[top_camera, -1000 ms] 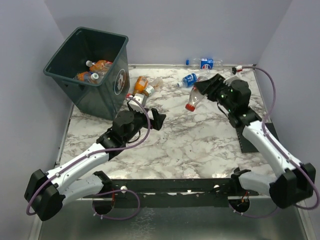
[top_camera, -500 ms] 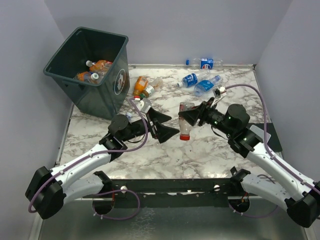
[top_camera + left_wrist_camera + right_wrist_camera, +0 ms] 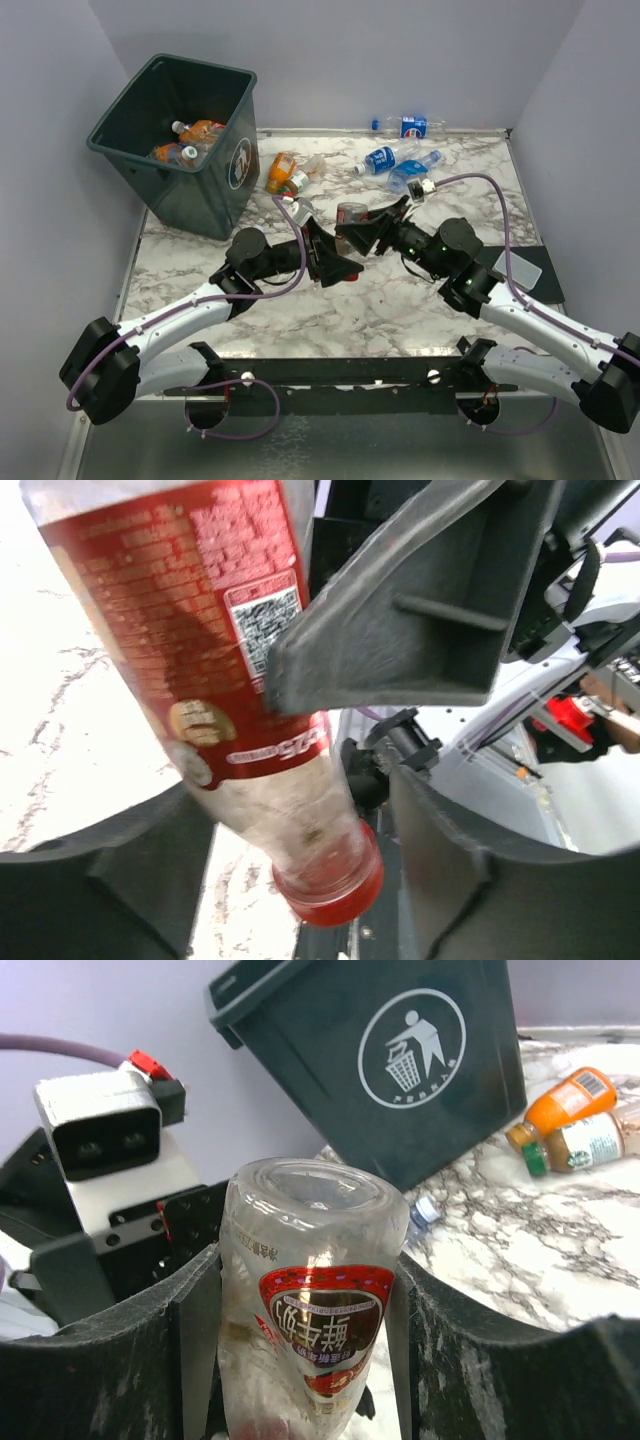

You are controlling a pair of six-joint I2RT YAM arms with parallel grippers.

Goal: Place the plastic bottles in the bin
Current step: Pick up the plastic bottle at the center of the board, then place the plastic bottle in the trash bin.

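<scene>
Your right gripper [image 3: 298, 1260] is clamped on the red-labelled bottle [image 3: 322, 1325]; the fingers of your left gripper [image 3: 290, 880] stand apart around its capped end; the bin [image 3: 190, 190] stands at far left.

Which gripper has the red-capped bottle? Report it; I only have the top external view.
Observer: The right gripper. Its wrist view shows the bottle clamped between both fingers.
Operator: Give me the left gripper's state.
Observer: The left gripper is open, with a finger on each side of the bottle's neck and a gap visible on one side.
Operator: Describe the label.
Observer: The label is red with white print and a square printed code, seen from the left wrist.
</scene>
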